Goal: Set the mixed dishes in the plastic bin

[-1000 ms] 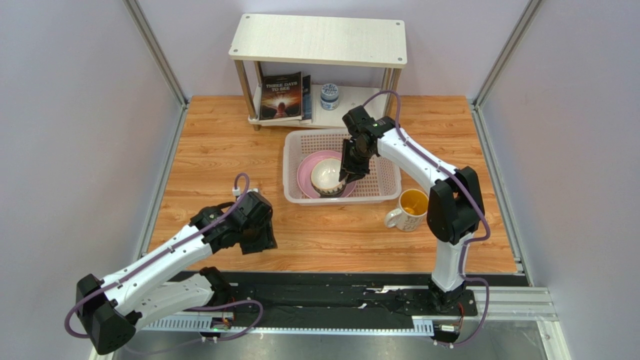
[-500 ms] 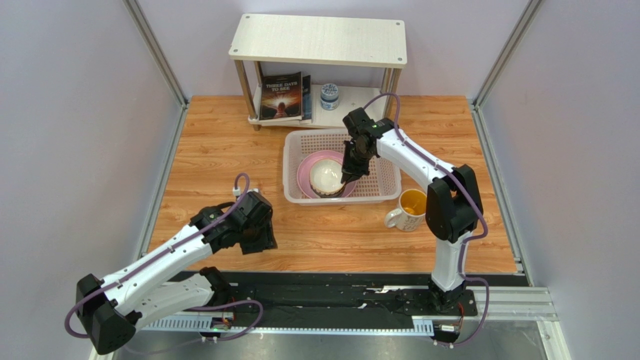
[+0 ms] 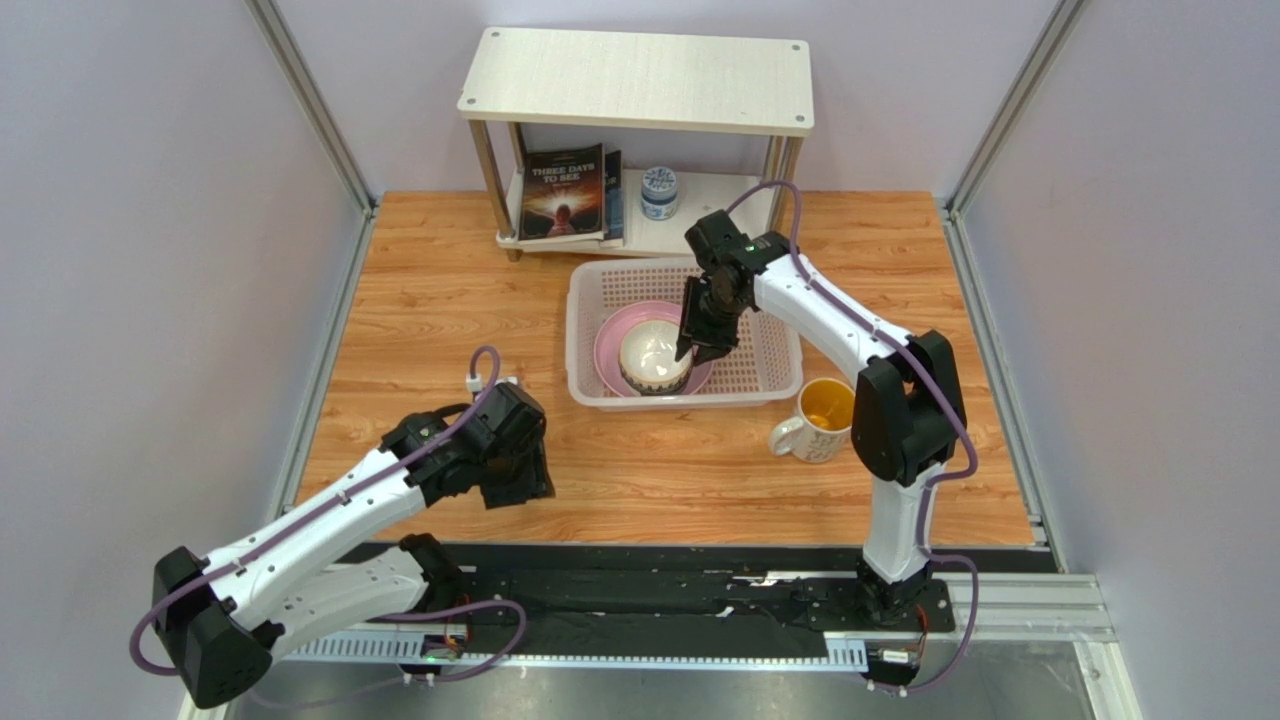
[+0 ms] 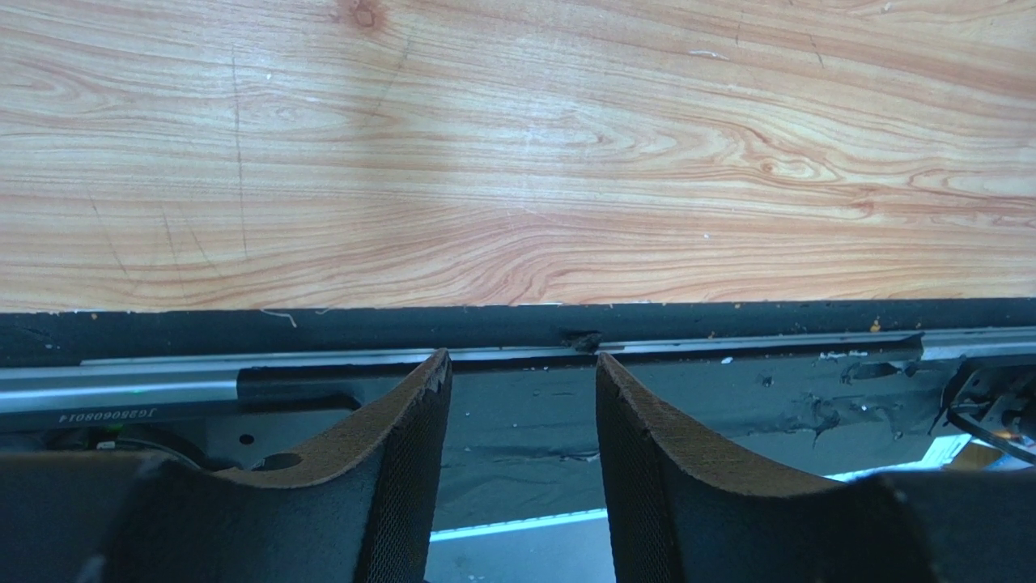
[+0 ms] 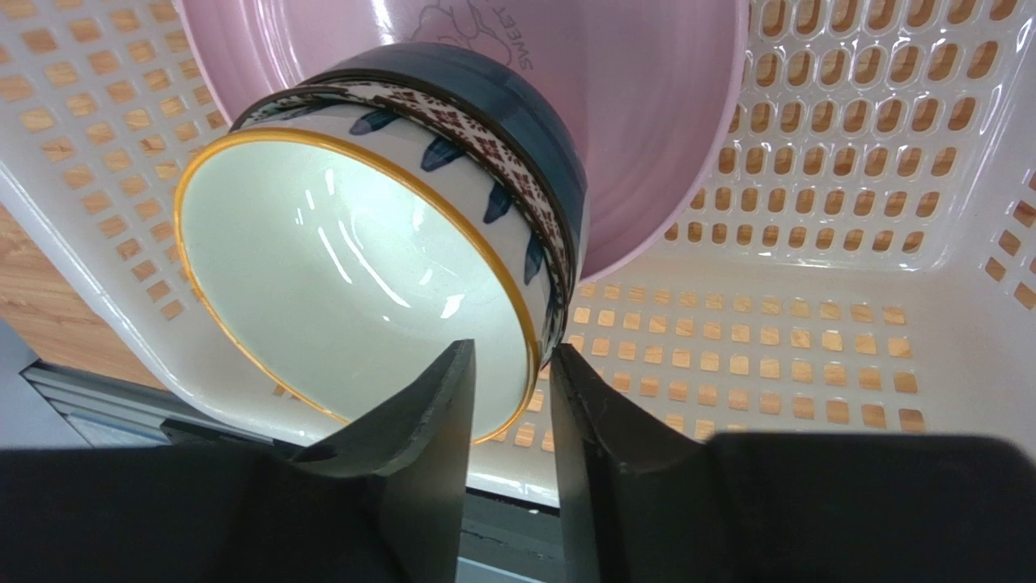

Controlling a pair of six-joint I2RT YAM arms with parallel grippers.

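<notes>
The right jaws are opening at the gold rim of a tilted white ceramic bowl [image 5: 353, 267] with blue leaf marks, with a dark navy base [image 5: 517, 103], on the round pink plate [image 5: 657, 134] inside the pale perforated plastic bin [image 5: 851, 304]. The left jaws stand part-open, empty, over the near edge of the wooden table [image 4: 486, 146]. A yellow-lined white mug [image 3: 819, 416] stands just outside the bin

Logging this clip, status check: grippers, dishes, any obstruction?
Left gripper open, at near edge. Right gripper opening at dark-patterned bowl rim, over pink plate in bin. Mug outside bin. Nothing blocking.
</notes>
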